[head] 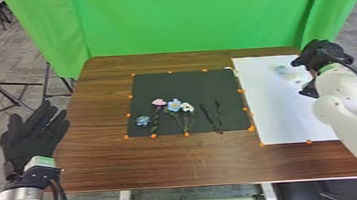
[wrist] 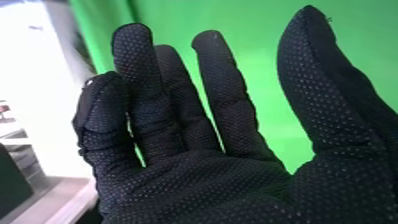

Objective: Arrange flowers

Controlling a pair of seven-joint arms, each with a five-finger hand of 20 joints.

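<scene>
In the head view my right hand is over the far right part of the white sheet, fingers extended, beside a small pale green and white item. My left hand lies off the table's left edge with straight fingers. On the dark mat are a blue flower, a pink flower, a light blue flower, a white flower and dark stems. The right wrist view has my right hand with its palm gloved and fingers apart.
The white sheet covers the right side of the brown table. Orange markers line the mat and sheet. A green curtain hangs behind the far edge, and black stands are on the left floor.
</scene>
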